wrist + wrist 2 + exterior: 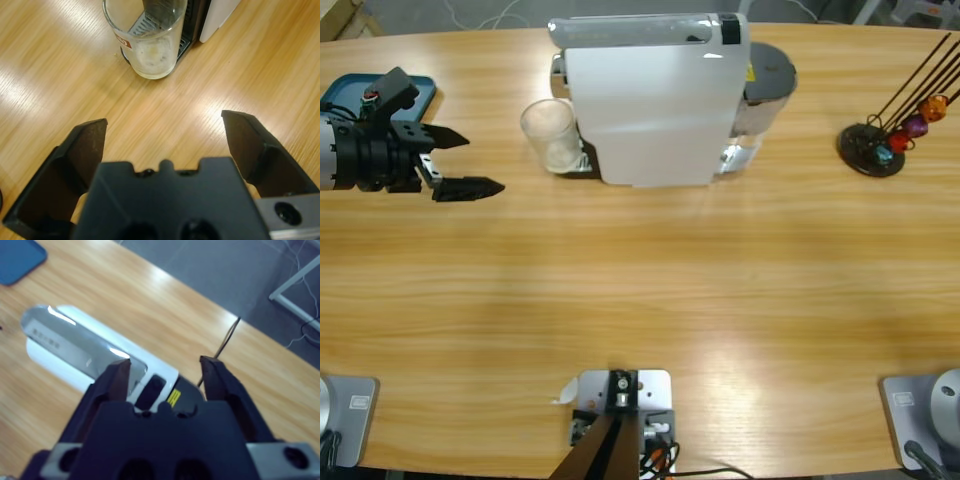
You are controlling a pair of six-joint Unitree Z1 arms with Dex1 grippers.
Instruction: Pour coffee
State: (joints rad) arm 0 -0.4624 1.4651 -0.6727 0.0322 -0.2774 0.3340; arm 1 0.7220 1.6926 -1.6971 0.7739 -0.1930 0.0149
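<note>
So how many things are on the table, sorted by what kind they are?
Coffee machine: 1
Glass: 1
Capsule stand: 1
Blue tray: 1
Total: 4

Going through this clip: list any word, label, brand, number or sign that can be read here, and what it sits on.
Nothing can be read.
Red label on the glass tumbler: there is print, too blurred and cut off to read.
Yellow sticker on the coffee machine: marks too small to read.
Grey marking along the machine's silver top: blurred, unreadable.
</note>
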